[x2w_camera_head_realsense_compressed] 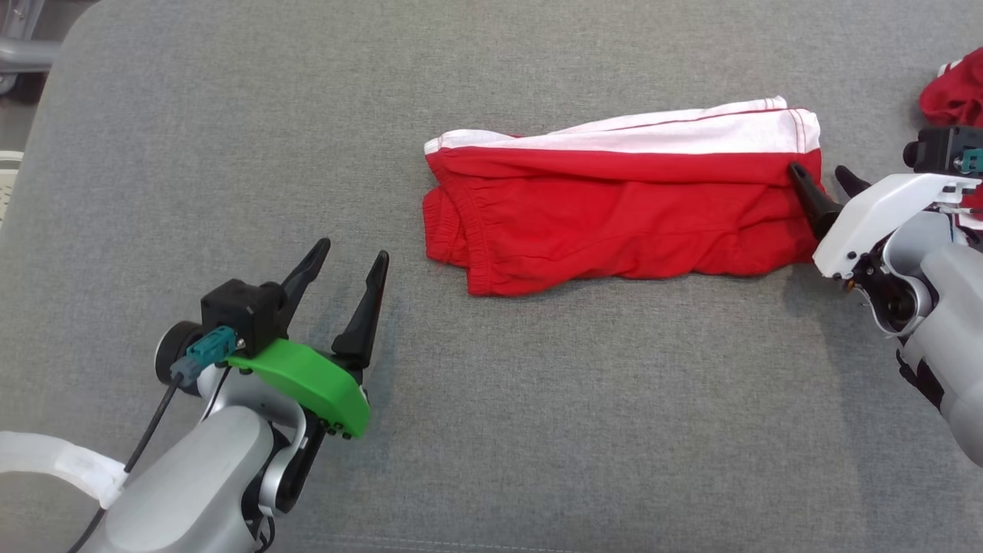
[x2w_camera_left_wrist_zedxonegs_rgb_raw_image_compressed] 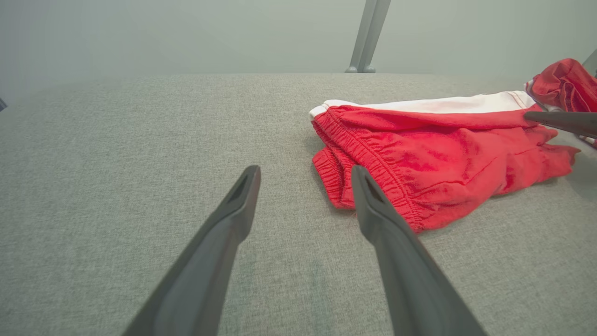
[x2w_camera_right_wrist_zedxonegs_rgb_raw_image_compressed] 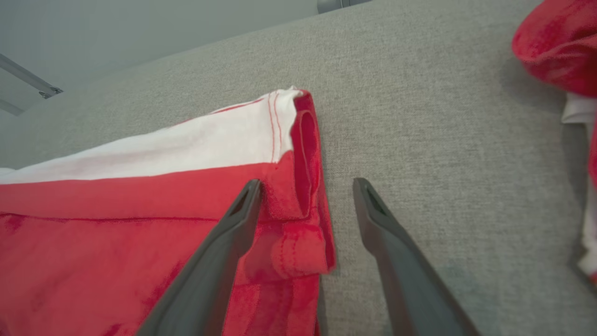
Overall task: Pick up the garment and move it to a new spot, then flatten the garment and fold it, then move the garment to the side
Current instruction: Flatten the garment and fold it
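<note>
The garment (x2w_camera_head_realsense_compressed: 622, 207) lies folded in the middle of the worktop (x2w_camera_head_realsense_compressed: 537, 430), long axis left to right, waistband (x2w_camera_head_realsense_compressed: 461, 223) toward my left. My right claw (x2w_camera_head_realsense_compressed: 818, 170) is the nearer: at the garment's right end, jaws wide, one finger over cloth, the other over bare worktop (nothing gripped, I judge). The left claw (x2w_camera_head_realsense_compressed: 352, 251), likewise spread and empty, hovers apart, angled toward the waistband.
</note>
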Motion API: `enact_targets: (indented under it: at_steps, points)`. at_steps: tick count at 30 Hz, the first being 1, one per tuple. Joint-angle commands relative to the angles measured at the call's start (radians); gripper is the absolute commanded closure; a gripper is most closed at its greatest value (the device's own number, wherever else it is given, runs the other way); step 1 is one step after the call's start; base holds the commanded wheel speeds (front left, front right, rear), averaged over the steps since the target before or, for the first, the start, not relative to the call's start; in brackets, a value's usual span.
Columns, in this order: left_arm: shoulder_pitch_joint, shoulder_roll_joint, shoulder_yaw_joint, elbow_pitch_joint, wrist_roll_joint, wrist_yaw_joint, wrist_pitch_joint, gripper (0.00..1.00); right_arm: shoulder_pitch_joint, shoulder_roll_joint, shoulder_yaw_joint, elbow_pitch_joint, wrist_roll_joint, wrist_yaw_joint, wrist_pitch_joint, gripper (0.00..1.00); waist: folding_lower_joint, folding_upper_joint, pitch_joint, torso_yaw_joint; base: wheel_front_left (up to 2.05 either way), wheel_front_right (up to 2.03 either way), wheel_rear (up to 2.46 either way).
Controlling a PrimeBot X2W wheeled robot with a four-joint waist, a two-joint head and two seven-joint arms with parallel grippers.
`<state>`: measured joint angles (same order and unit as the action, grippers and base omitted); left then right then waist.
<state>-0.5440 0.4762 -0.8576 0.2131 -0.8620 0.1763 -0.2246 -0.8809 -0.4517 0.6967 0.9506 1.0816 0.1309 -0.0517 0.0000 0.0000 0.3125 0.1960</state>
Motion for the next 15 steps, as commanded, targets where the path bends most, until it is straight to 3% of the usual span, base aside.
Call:
enact_targets:
  at_steps: [1, 15]
  points:
    - [0.014, 0.004, 0.002, -0.006, -0.003, 0.008, -0.003, 0.0, -0.007, 0.005, -0.004, 0.013, 0.015, 0.0, 0.015, 0.0, 0.0, 0.0, -0.004, 0.008, 0.0, 0.0, 0.0]
    - [0.03, 0.018, 0.008, -0.034, -0.024, 0.023, 0.007, 0.0, -0.09, 0.029, 0.024, 0.142, 0.072, -0.001, 0.325, 0.0, 0.0, 0.0, 0.004, 0.034, 0.0, 0.0, 0.0]
